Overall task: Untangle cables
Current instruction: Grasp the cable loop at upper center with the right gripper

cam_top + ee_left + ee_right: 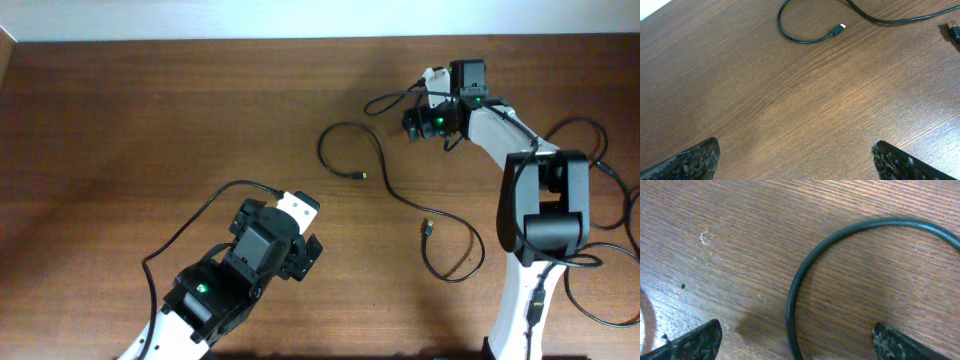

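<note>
A thin black cable (383,185) lies on the wood table. It curls into a loop at the middle with a small metallic plug (362,177), then runs right to a second loop and plug (427,230). My right wrist camera's own wire curves just left of my right gripper (412,124) at the back of the table. In the right wrist view a black cable (790,300) arcs between the open fingers (795,340), untouched. My left gripper (310,238) is open and empty at the front left. Its wrist view shows the loop (782,30), the plug (841,26) and another plug (954,31).
Thicker black arm wires (607,170) loop around the right arm's base (545,215) at the right edge. The left arm's own wire (190,228) trails at the front left. The table's back edge (200,40) meets a white wall.
</note>
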### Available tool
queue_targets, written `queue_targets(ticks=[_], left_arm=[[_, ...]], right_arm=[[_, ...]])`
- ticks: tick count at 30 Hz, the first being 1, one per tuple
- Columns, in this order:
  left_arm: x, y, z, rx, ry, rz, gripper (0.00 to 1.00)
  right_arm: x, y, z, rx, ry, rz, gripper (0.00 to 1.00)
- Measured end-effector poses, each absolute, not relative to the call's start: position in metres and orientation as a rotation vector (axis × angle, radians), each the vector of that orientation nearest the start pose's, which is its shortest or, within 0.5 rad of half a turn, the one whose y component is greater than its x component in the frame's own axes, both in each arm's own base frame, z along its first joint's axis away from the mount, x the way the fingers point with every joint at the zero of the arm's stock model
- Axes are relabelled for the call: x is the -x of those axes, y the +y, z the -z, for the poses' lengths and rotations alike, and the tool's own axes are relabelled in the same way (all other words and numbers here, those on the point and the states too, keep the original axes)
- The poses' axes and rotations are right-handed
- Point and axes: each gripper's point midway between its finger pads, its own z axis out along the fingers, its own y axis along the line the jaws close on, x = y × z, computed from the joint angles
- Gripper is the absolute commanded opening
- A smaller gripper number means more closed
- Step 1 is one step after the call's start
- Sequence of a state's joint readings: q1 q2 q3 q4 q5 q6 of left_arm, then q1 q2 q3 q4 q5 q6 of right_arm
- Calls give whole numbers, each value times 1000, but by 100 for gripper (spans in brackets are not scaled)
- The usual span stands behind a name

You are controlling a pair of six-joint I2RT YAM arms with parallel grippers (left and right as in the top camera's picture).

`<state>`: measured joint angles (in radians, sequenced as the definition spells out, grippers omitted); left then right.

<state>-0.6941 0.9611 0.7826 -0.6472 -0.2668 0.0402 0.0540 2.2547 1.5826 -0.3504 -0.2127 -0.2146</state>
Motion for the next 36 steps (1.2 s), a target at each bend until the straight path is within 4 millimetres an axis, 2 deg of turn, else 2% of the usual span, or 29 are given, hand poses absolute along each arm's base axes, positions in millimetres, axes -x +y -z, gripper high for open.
queue_targets(ticks=[2, 7, 8, 13, 21, 27, 30, 33, 35, 36], left_arm=[[-247, -146, -169, -730, 2243, -4, 99], [-247, -146, -169, -731, 2243, -4, 99], [-247, -146, -169, -730, 2243, -4, 99], [-247, -146, -169, -730, 2243, -4, 99], [-247, -146, -169, -731, 2243, -4, 99], [-247, -146, -169, -731, 2243, -4, 99], [-247, -146, -169, -731, 2243, -4, 99], [-247, -146, -169, -730, 2243, -4, 99], [-247, -146, -169, -731, 2243, -4, 99], [-247, -146, -169, -730, 2243, -4, 99]], right_arm=[[-540, 64, -6, 422, 2536, -202, 68], [-536, 63, -3, 424, 2566, -200, 57], [-534, 63, -3, 426, 2576, -203, 52], [-527, 59, -1, 427, 2617, -182, 38], [-516, 51, 0, 413, 2683, -137, 4], [-501, 51, 1, 402, 2749, -159, 4], [-483, 50, -1, 402, 2832, -174, 4], [-457, 49, -2, 406, 2959, -192, 4], [-438, 47, -9, 410, 3071, -203, 4], [-436, 46, -14, 411, 3098, -204, 4]])
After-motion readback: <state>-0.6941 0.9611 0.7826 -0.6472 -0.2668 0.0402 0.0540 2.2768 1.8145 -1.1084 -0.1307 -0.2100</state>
